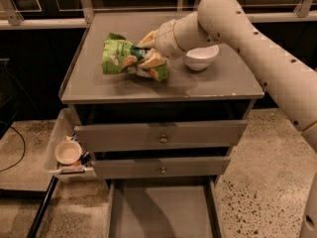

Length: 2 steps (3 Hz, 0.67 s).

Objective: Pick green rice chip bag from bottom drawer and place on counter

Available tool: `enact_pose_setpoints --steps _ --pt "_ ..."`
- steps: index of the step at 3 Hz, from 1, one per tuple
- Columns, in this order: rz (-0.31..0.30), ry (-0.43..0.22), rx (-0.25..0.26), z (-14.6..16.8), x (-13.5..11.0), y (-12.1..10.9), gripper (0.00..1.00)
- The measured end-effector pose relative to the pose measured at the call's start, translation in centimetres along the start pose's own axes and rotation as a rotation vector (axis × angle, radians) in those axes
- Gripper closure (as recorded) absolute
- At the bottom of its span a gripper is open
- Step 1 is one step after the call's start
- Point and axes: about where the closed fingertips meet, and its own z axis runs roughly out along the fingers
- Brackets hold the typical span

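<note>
Room: speckled tan stone floor (262, 182) around a grey drawer cabinet, with dark glazed panels behind it.
Camera view: looks down on the cabinet from the front.
Table: the broad flat grey square table (218, 83) is the cabinet's top, and it carries a bag and a bowl.
Bag: the small crinkly bright-green rice chip bag (119, 58) lies crumpled on the table, left of centre, with its pale chip pictures facing up.
Gripper: the cream two-finger gripper (147, 53) sits at the bag's right end, low over the table.
Jaws: opening at the bag's right end, with one pale finger above the green foil and one below it.
Arm: the thick cream perforated robot arm (257, 48) runs from the right edge up over the table's back right part and down to the gripper.
Bowl: a small round white bowl (202, 59) stands on the table just right of the gripper, apart from the bag.
Upper drawers: two grey upper drawers with small round knobs (161, 135) sit below the table.
Bottom drawer: the lowest shallow grey bottom drawer (161, 212) is pulled out farthest, with its plain flat floor in view.
Side tray: a pale plastic side tray (55, 133) at the cabinet's left holds a small round tan cup (68, 151).
</note>
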Motion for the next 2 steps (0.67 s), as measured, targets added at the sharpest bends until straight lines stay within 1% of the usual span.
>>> enact_pose_setpoints --steps 1,2 --pt "0.000 0.000 0.000 0.00 0.00 0.00 0.13" --pt "0.000 0.000 0.000 0.01 0.00 0.00 0.00"
